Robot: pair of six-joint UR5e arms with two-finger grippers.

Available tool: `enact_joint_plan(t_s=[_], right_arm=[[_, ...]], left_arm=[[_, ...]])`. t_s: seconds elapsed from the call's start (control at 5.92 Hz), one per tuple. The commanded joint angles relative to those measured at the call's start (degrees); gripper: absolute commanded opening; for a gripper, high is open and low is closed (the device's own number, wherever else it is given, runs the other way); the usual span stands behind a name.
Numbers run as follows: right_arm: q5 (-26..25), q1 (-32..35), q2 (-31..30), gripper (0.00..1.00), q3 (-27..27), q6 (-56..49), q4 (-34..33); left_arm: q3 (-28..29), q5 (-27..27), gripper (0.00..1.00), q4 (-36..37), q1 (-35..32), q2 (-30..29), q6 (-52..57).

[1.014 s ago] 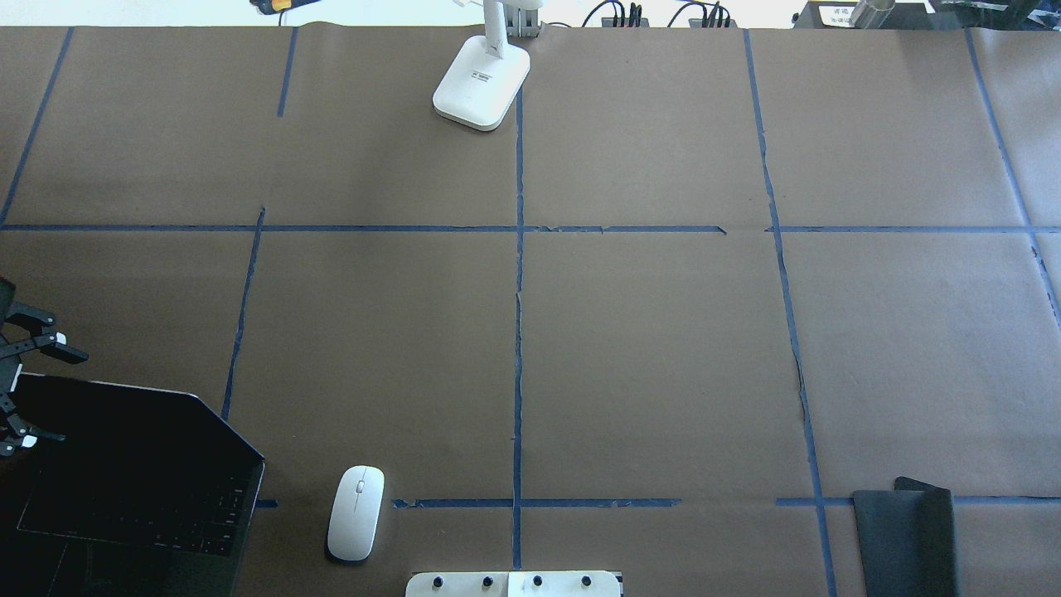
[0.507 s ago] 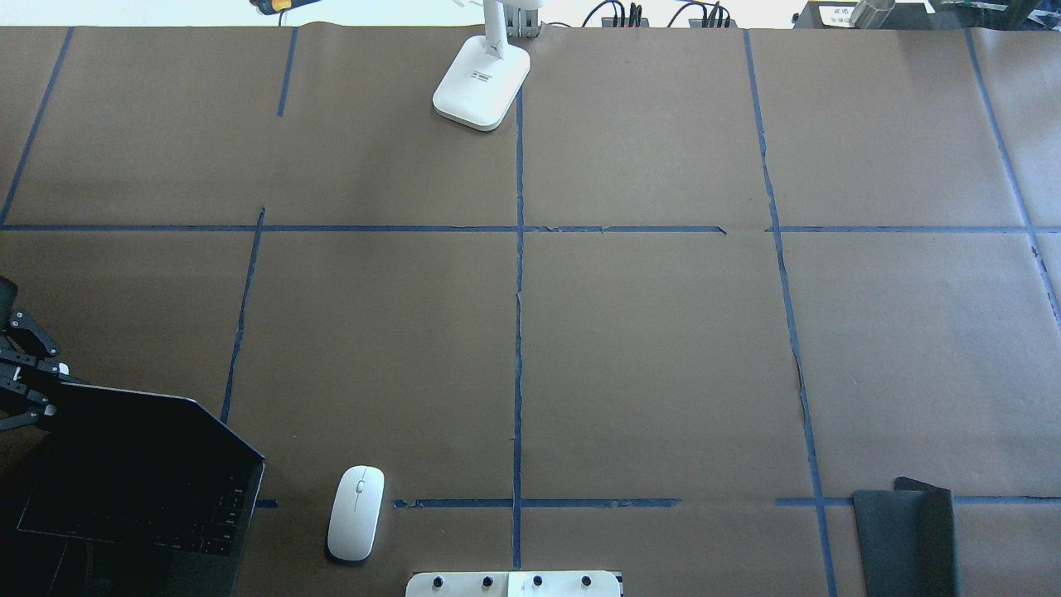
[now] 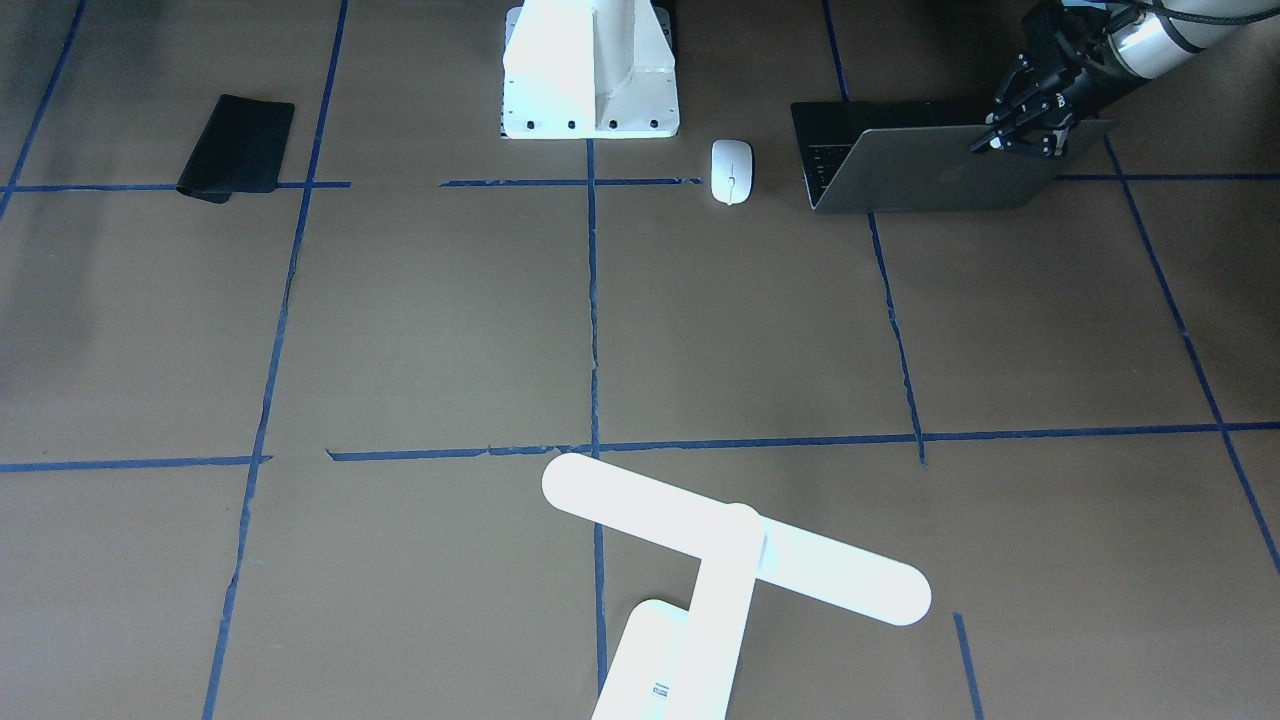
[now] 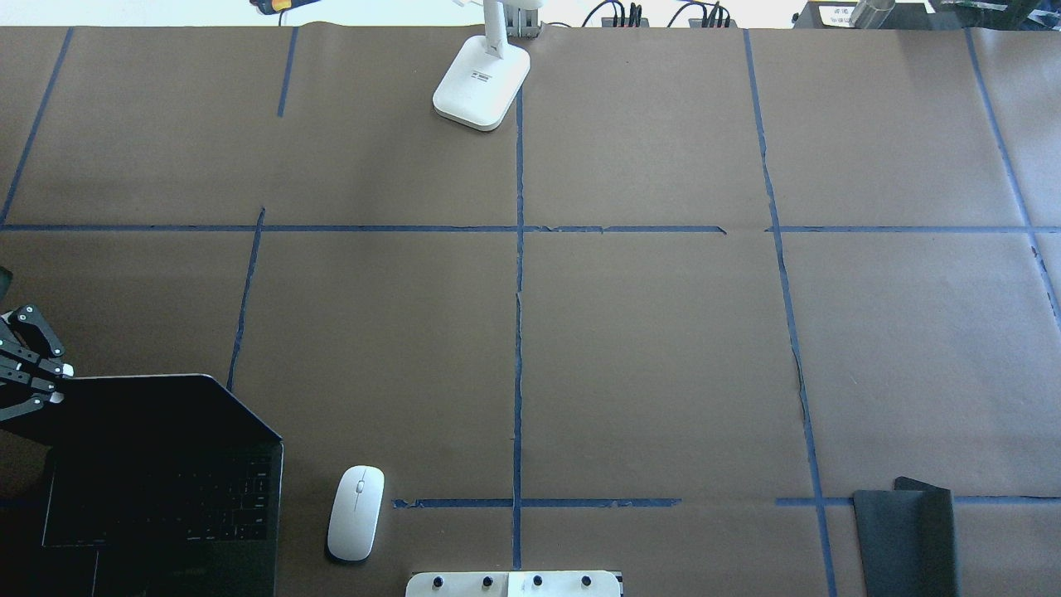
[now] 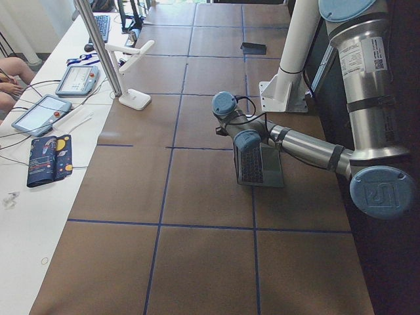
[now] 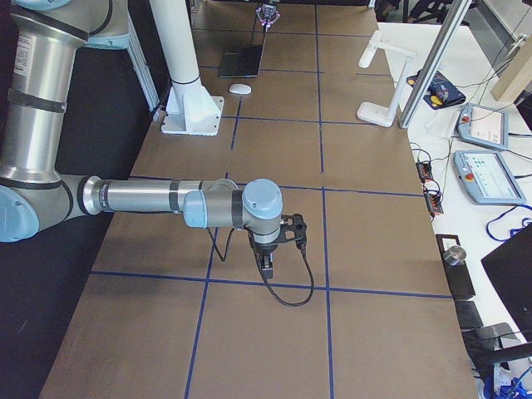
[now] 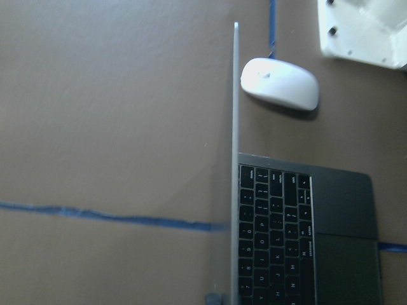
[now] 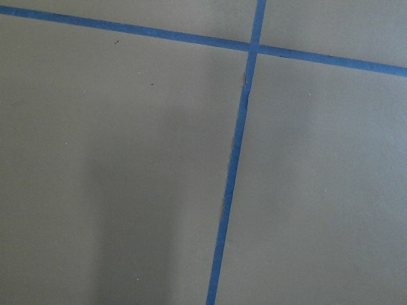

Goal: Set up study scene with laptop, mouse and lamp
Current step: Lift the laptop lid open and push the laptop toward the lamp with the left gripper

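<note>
The dark-grey laptop [image 4: 166, 489] stands open at the near left corner of the table, at the upper right in the front view [image 3: 930, 165]. My left gripper [image 4: 56, 383] is shut on the far left corner of its lid; it also shows in the front view [image 3: 1003, 143]. The left wrist view shows the lid edge-on and the keyboard [image 7: 273, 235]. The white mouse [image 4: 356, 512] lies just right of the laptop. The white lamp [image 3: 735, 540] stands at the far middle, its base [image 4: 481, 83] on the table. My right gripper [image 6: 266, 268] hovers over bare table; it is open.
A black mat [image 4: 908, 539] lies at the near right. The white bolted pedestal [image 4: 514, 584] stands at the near middle edge. Blue tape lines divide the brown table cover. Tablets and cables lie beyond the far edge.
My left gripper was open around the lid's corner and has shut on it. The laptop has since swung and shifted right, closer to the mouse. Mouse and lamp have not moved.
</note>
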Motion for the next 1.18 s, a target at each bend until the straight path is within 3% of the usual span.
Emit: enact_joint_plan(t_s=[0.0, 0.34, 0.51, 1.01], right_arm=[[0.0, 0.0, 0.07, 1.0, 0.0, 0.01, 0.0], [0.0, 0.0, 0.07, 1.0, 0.09, 0.01, 0.0], [0.0, 0.0, 0.07, 1.0, 0.0, 0.01, 0.09], [0.0, 0.0, -0.02, 1.0, -0.09, 0.01, 0.09]], left_arm=[[0.41, -1.11, 0.0, 3.91, -3.55, -4.8, 4.46], [0.85, -0.68, 0.0, 17.93, -7.23, -15.93, 9.64], [5.38, -0.5, 0.0, 20.27, -8.04, -22.52, 10.19], [28.99, 0.73, 0.0, 20.38, -8.31, -44.92, 9.41]])
